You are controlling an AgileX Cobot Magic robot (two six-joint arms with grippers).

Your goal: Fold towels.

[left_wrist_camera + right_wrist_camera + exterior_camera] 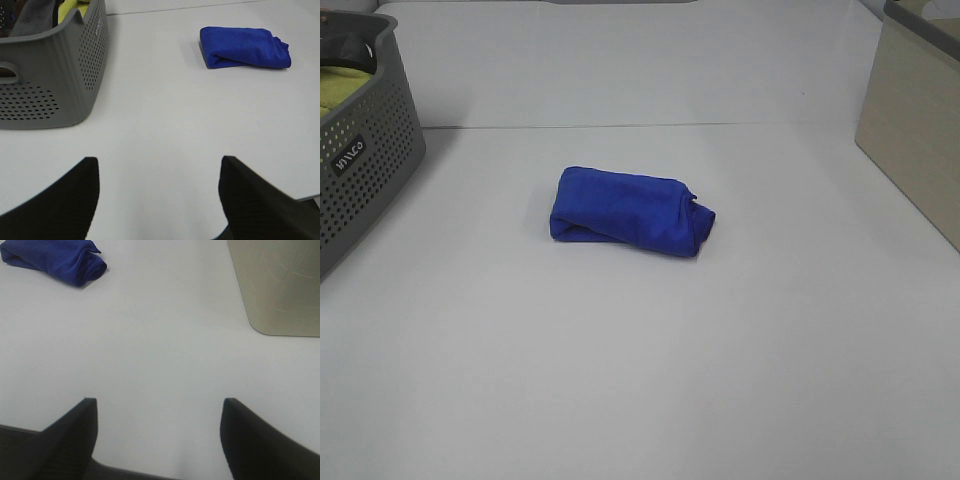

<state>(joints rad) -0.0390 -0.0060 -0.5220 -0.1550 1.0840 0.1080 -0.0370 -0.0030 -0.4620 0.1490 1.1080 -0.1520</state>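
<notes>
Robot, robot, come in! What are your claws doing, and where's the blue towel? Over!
Left gripper open, holding nothing. Right gripper open, holding nothing. Blue towel folded into a bundle mid-table, untouched. Nothing in the way.

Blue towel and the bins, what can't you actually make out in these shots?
- Blue towel: white tag and inner layers not visible in any view, hidden by its own folds.
- Grey basket: cut off by the exterior view's left edge; contents mostly hidden by its wall.
- Beige bin: cut off at right; inside unseen.
</notes>
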